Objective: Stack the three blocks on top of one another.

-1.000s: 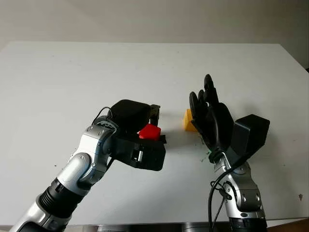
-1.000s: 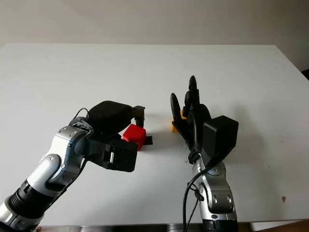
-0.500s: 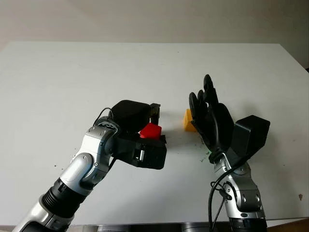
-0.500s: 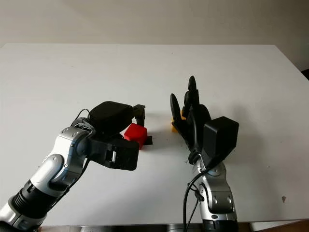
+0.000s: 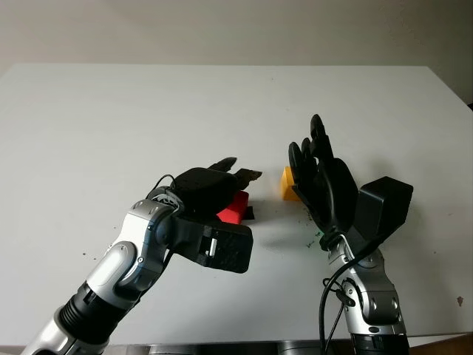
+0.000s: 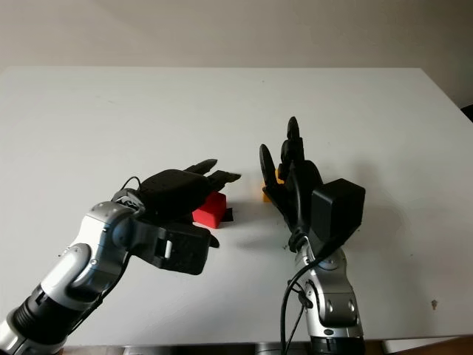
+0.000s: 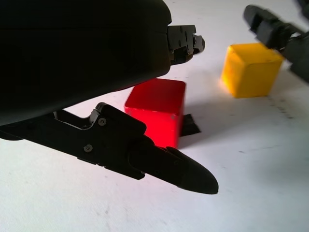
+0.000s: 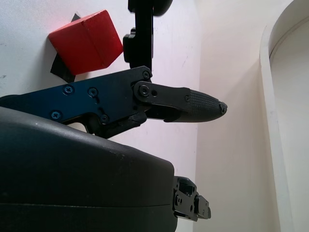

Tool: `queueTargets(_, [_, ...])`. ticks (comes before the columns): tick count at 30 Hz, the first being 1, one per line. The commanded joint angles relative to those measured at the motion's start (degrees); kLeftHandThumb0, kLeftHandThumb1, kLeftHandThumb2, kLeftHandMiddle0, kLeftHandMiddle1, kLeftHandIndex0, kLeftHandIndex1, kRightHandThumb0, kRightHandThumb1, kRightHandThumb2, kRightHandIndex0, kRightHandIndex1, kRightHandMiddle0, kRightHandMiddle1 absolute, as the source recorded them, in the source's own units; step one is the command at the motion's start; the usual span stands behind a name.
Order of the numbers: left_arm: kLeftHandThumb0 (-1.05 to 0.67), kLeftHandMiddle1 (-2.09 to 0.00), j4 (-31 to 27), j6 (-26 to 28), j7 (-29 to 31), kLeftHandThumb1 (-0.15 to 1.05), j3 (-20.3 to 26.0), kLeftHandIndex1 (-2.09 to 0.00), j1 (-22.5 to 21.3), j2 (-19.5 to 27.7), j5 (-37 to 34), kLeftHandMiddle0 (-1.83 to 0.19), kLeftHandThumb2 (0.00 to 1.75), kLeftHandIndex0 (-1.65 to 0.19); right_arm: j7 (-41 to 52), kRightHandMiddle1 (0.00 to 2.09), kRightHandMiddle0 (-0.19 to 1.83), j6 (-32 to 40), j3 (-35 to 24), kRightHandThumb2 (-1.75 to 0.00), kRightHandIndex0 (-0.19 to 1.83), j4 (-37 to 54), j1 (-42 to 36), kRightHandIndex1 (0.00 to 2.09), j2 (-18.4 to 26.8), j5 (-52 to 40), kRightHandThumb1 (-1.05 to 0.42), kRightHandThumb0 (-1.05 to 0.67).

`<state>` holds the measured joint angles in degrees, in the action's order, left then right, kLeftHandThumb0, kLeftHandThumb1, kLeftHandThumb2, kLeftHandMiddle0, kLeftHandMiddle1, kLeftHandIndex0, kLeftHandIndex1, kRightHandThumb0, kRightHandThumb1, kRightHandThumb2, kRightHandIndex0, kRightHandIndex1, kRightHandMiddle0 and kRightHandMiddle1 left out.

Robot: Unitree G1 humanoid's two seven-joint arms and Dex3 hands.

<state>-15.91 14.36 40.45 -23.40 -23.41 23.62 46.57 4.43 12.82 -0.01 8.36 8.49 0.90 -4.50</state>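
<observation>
Eye views: left hand point(image 5: 222, 185) released, empty, poised over red block point(image 5: 233, 208) on white table point(image 5: 111, 118); black scrap point(image 5: 250, 214) beside that block. Yellow block point(image 5: 287, 183) just right of red, partly hidden behind right hand point(image 5: 321, 177), raised upright, holding nothing.

Left wrist view: red block point(image 7: 157, 110) between fingers point(image 7: 178, 169), untouched; yellow block point(image 7: 250, 68) near, apart.

Right wrist view: red block point(image 8: 86, 42) beyond a finger point(image 8: 188, 104).
</observation>
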Motion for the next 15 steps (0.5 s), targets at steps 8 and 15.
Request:
queueTargets(8, [-0.83, 0.0, -7.1, -0.1, -5.4, 0.94, 6.3, 0.0, 5.8, 0.3, -4.2, 0.19, 0.04, 0.19, 0.6, 0.06, -0.17, -2.3, -1.0, -0.47, -0.18, 0.2, -0.5, 0.03, 0.8, -0.3, -1.05, -0.63])
queueTargets(15, [-0.99, 0.0, -8.5, -4.7, -15.6, 1.05, 18.5, 0.0, 12.2, -2.3, -18.3, 0.19, 0.46, 0.19, 2.0, 0.06, -0.14, -0.2, -3.5, -0.44, -0.17, 2.9, -0.1, 0.05, 3.6, -1.4, -1.05, -0.63])
